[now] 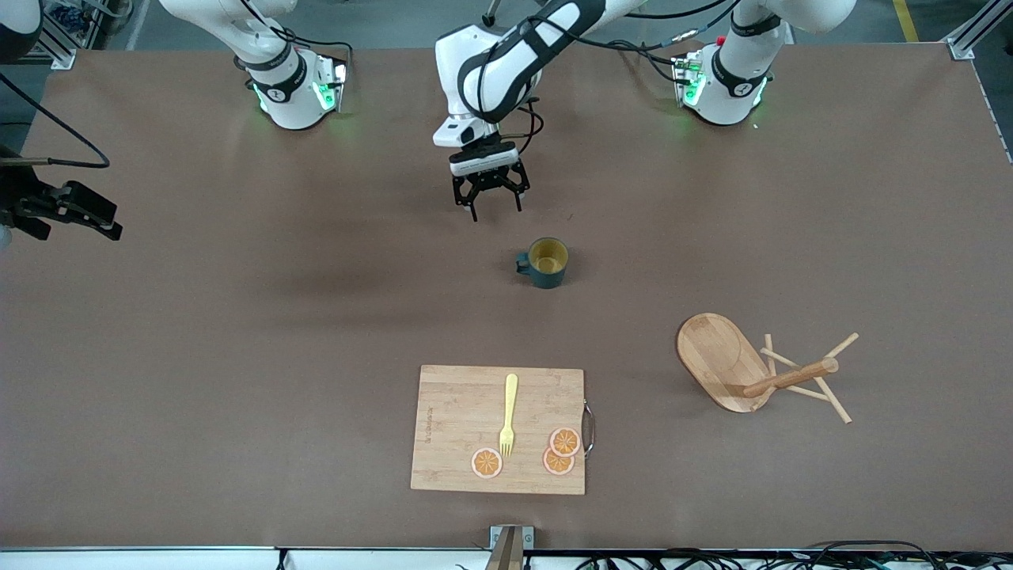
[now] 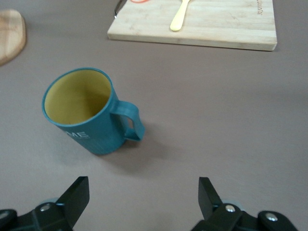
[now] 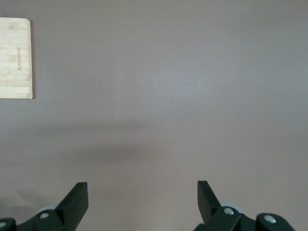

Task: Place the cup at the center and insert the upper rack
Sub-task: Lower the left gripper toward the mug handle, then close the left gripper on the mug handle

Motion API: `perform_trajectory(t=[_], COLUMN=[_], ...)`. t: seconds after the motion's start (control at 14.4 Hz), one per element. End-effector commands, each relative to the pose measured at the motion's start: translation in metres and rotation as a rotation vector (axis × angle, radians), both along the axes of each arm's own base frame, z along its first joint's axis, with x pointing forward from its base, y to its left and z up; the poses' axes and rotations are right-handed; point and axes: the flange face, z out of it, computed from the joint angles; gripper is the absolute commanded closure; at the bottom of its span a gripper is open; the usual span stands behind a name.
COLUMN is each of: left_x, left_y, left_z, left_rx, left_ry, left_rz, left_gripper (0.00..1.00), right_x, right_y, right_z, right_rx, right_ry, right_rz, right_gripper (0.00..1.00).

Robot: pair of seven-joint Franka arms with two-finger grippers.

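The dark teal cup (image 1: 546, 262) with a mustard-yellow inside stands upright near the table's middle, its handle toward the right arm's end. In the left wrist view the cup (image 2: 91, 113) shows part of its white lettering. My left gripper (image 1: 496, 207) is open and empty, hanging low over the bare table just farther from the front camera than the cup; its jaws (image 2: 144, 192) stand wide apart. The wooden upper rack (image 1: 752, 368) lies on its side toward the left arm's end, pegs splayed. My right gripper (image 1: 95, 218) waits open at the right arm's end (image 3: 143, 192).
A rectangular wooden cutting board (image 1: 443, 427) lies near the front edge, carrying a yellow fork (image 1: 508, 416) and three orange slices (image 1: 558, 451). The board also shows in the left wrist view (image 2: 216, 24) and its corner in the right wrist view (image 3: 14, 57).
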Motion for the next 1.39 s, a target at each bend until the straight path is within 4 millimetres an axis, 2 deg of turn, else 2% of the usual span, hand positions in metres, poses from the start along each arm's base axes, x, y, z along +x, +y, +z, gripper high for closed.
perform_trajectory(t=[0.0, 0.14, 0.69, 0.76, 1.18, 1.32], left_x=[-0.006, -0.007, -0.006, -0.007, 0.011, 0.019], left_y=[0.002, 0.005, 0.007, 0.007, 0.013, 0.007], left_z=[-0.027, -0.042, -0.072, -0.076, -0.092, -0.095], left_rx=[0.007, -0.002, -0.042, -0.037, -0.001, -0.008], left_ry=[-0.095, -0.152, -0.277, -0.291, -0.349, -0.355], left_rz=[-0.008, -0.004, -0.047, -0.067, -0.094, -0.082], left_gripper=[0.00, 0.00, 0.01, 0.01, 0.01, 0.01], right_x=[-0.008, -0.009, -0.008, -0.008, -0.007, -0.007], right_y=[0.001, 0.002, -0.008, -0.003, 0.001, 0.001], right_z=[0.002, 0.002, 0.002, 0.003, 0.002, 0.002], right_rx=[-0.004, -0.004, -0.004, -0.004, -0.004, -0.004], right_ry=[-0.013, -0.009, -0.015, -0.016, -0.016, -0.016], right_rz=[0.014, 0.015, -0.003, 0.006, 0.012, 0.009], right_gripper=[0.00, 0.00, 0.00, 0.00, 0.00, 0.00])
